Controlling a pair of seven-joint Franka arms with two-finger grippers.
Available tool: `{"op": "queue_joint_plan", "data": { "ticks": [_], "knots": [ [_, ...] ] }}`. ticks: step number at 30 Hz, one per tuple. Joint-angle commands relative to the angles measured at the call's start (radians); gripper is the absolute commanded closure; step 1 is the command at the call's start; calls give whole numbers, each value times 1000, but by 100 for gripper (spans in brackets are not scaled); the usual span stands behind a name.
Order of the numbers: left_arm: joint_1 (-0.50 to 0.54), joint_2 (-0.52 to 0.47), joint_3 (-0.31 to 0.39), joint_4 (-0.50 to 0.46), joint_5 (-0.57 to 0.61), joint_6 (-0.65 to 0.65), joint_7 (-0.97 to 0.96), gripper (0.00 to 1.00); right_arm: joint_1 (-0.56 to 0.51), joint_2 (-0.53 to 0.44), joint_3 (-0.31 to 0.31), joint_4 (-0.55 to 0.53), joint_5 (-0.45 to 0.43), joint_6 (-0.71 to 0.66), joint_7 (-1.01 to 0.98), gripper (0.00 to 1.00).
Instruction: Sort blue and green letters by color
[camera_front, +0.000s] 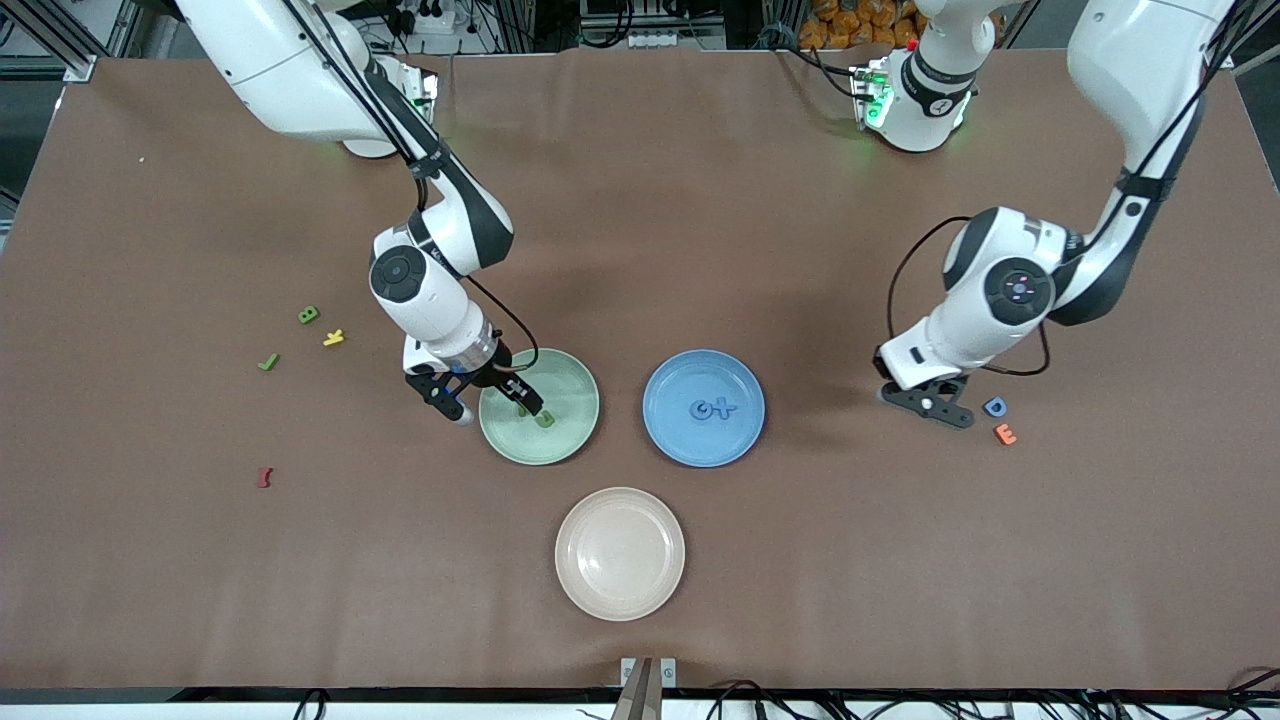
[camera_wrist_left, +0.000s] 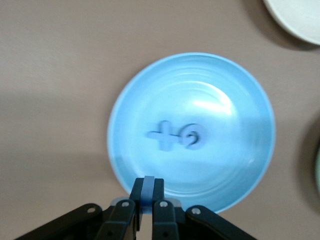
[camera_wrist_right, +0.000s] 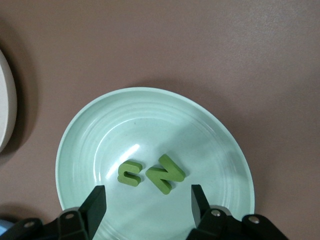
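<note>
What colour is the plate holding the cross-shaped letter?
Light blue. The plate matches the blue cross-shaped letter lying in it, clearest in the left wrist view.

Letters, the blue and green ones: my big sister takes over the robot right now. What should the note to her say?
Left gripper: shut on a blue letter, over the table beside the blue D.
Right gripper: open, over the green plate.
Done: blue G and blue X lie in the blue plate; green N and a hooked green letter lie in the green plate.
Left to do: held blue letter and D, which lies by the orange E, to the blue plate; green B and L-shaped green letter, toward the right arm's end, to the green plate.
</note>
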Motion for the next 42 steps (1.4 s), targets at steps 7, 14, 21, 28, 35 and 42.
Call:
{"op": "queue_joint_plan", "data": {
  "ticks": [7, 14, 21, 28, 35, 42],
  "knots": [
    [-223, 145, 177, 198, -15, -16, -167, 71, -196, -116, -6, -123, -21, -42, -321, 27],
    [-244, 141, 205, 198, -4, -16, -165, 0, -312, -125, -93, -142, -21, -54, -603, 28],
    [-227, 128, 208, 191, 0, -29, -127, 0, -345, -119, -200, -140, -21, -51, -814, 28],
    [-145, 115, 217, 188, -1, -110, 57, 0, -341, -107, -205, -140, -19, -33, -819, 30],
    [-36, 100, 216, 179, 0, -229, 247, 0, -330, -82, -205, -140, -19, 9, -812, 47],
    [81, 47, 217, 125, 0, -332, 414, 0, -321, -64, -205, -140, -16, 32, -809, 64]
  ]
}}
